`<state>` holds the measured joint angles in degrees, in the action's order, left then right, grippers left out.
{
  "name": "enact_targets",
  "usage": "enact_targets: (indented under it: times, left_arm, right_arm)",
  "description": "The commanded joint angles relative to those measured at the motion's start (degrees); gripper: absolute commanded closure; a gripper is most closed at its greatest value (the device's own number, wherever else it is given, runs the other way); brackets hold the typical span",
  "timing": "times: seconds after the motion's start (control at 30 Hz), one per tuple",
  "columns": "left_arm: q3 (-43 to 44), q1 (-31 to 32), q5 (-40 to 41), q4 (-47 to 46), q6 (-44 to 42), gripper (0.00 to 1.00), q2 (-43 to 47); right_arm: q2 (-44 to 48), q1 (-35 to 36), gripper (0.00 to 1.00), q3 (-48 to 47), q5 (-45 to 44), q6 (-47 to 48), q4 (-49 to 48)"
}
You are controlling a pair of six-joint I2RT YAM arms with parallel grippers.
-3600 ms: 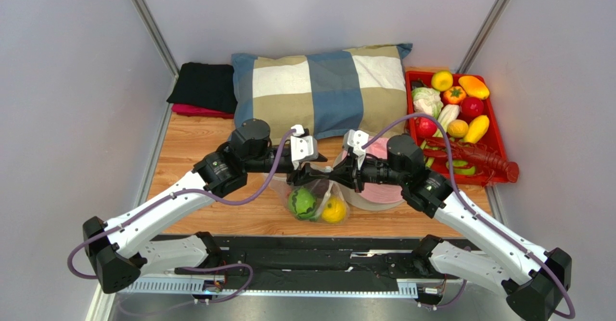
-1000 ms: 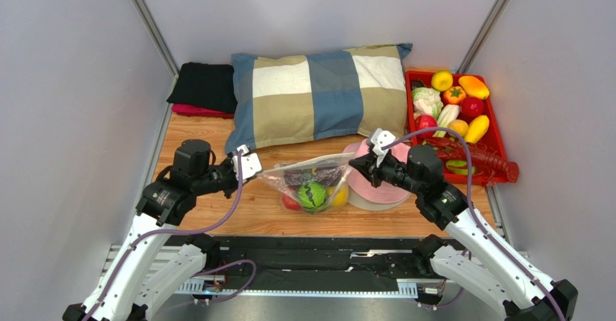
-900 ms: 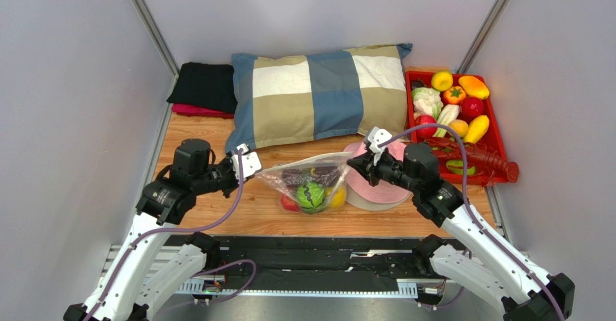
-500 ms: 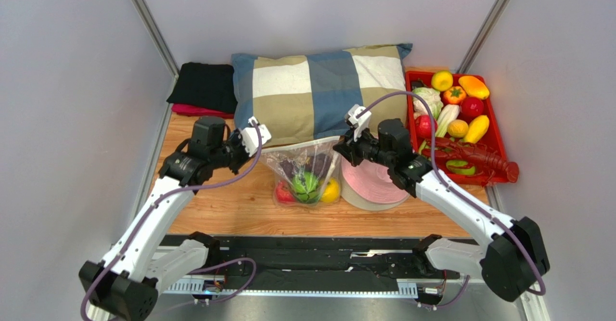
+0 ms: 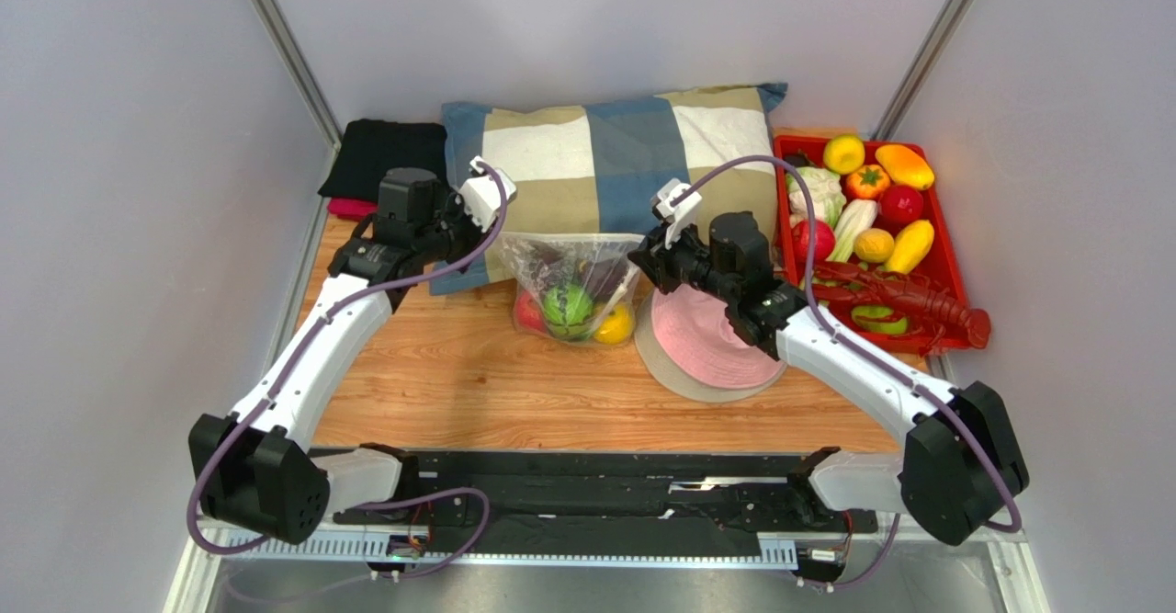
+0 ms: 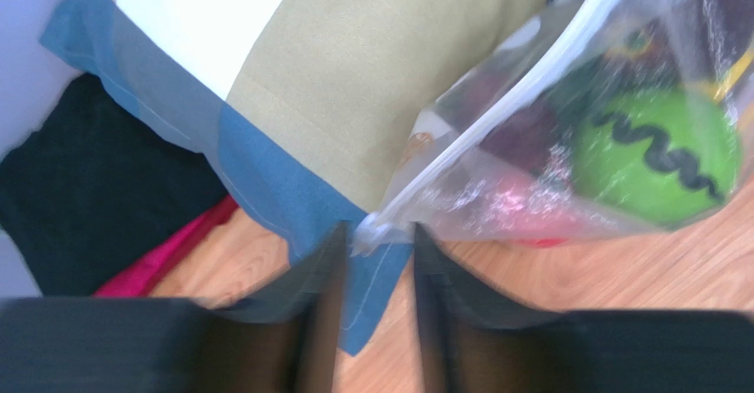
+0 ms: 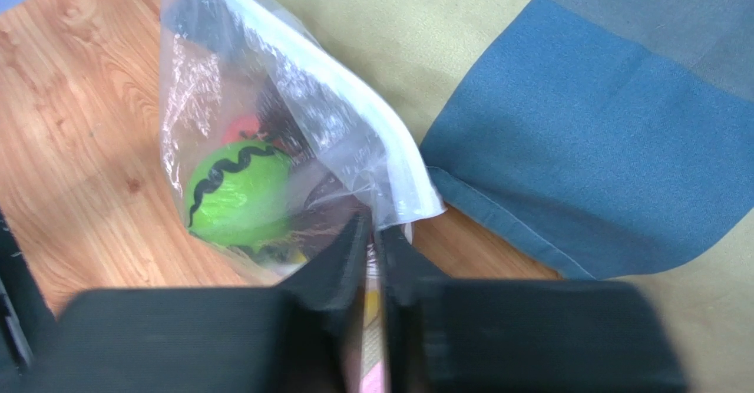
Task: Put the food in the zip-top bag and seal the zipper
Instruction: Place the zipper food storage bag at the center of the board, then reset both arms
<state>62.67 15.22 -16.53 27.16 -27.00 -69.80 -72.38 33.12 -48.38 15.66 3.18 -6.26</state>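
Zip-top bag held taut just before the checked pillow, food heaped at its bottom; left gripper slightly open at one zipper corner, right gripper clamped on the other.

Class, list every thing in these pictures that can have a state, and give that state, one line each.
zip-top bag: upright, with food inside.
zipper: straight; sealed or not cannot be told.
left gripper: at one top corner of the bag, fingers slightly apart; grip unclear.
right gripper: shut on the bag's other top corner.
red tray: holding more food.
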Motion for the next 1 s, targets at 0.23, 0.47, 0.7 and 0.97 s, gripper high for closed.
enact_targets:
  times: [0.23, 0.47, 0.7, 0.97]
  left_arm:
    - [3.8, -3.8, -2.3, 2.1, 16.0, 0.01, 6.1]
    - [15.9, -4.3, -2.1, 19.0, 22.0, 0.01, 6.0]
    - [19.6, -4.8, -4.6, 31.2, 23.0, 0.01, 4.1]
    - [12.1, -7.1, -4.5, 32.1, 24.3, 0.01, 12.6]
  right_arm:
    - [4.2, -5.3, 0.18, -10.8, -0.3, 0.3, 15.4]
    - [18.2, -7.4, 0.01, -12.0, -2.8, 1.8, 27.0]
    - [27.6, -11.2, 0.00, -11.7, -6.1, -8.7, 45.8]
    - [40.1, -16.9, 0.00, -7.3, -7.7, -12.3, 53.8]
